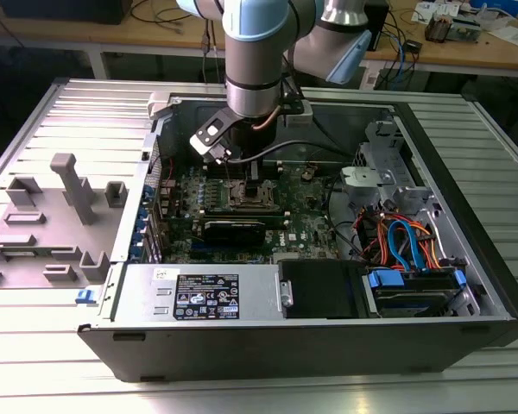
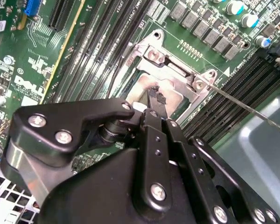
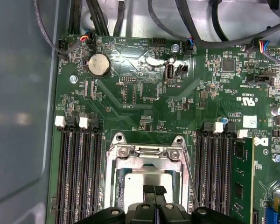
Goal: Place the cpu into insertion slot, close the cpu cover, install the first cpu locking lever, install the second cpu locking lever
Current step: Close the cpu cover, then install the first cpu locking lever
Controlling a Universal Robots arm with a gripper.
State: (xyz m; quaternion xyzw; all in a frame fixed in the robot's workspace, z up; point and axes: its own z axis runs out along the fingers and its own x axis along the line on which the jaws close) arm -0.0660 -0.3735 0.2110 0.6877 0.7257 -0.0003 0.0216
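The gripper (image 3: 154,190) has its jaws pressed together with the pads touching and nothing pinched between them. The tips sit on or just above the cpu (image 3: 140,179). The cpu lies flat, silver top up, inside the insertion slot (image 3: 111,186), its edges square with the black memory slots (image 3: 79,172) that crowd both sides. The cpu cover (image 3: 147,163) frames it; I cannot tell whether it is fully down. A thin locking lever (image 2: 242,105) slants free from the slot's corner across the memory slots, its long axis toward the grey case wall (image 2: 261,149). Beyond, the green board (image 3: 130,93) lies open up to the cables (image 3: 196,28).
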